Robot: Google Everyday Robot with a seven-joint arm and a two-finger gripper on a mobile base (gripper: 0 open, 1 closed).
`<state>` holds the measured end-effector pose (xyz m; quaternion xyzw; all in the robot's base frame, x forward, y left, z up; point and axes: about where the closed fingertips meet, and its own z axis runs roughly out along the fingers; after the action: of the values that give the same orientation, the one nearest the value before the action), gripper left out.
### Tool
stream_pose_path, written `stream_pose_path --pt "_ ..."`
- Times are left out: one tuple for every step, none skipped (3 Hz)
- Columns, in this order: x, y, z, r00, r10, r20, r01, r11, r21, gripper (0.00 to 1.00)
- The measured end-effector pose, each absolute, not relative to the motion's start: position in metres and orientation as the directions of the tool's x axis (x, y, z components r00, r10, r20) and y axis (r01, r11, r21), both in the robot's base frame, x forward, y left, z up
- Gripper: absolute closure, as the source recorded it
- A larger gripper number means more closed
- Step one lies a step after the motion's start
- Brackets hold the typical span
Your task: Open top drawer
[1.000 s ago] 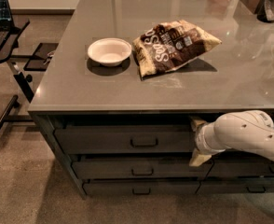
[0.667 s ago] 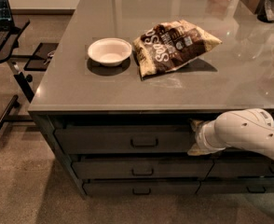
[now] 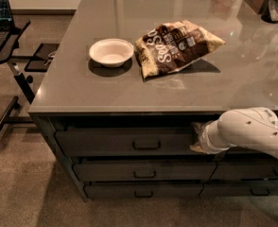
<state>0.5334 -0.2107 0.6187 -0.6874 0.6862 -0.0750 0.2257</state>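
Top drawer (image 3: 125, 143), dark grey, has hand (image 3: 198, 137) at right end.

Cream end effector (image 3: 200, 139) at dark grey top drawer's (image 3: 101, 144) right end, white bowl (image 3: 111, 52), brown-and-tan bag (image 3: 176, 47), grey countertop (image 3: 77, 91)

Grey counter island (image 3: 129, 91), speckled floor (image 3: 21, 193), black stand (image 3: 9, 48).

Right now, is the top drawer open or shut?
Shut: the top drawer sits flush with the lower drawers; the claw is at its right end.
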Motion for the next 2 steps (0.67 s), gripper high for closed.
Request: stream_pose_path --pt "0.5386 -0.2104 0.6264 0.047 -0.977 -0.207 -0.91 0.044 -0.413 1.0" --pt "0.5402 -0.2103 0.6278 0.047 -0.977 -0.207 -0.91 0.044 -0.413 1.0"
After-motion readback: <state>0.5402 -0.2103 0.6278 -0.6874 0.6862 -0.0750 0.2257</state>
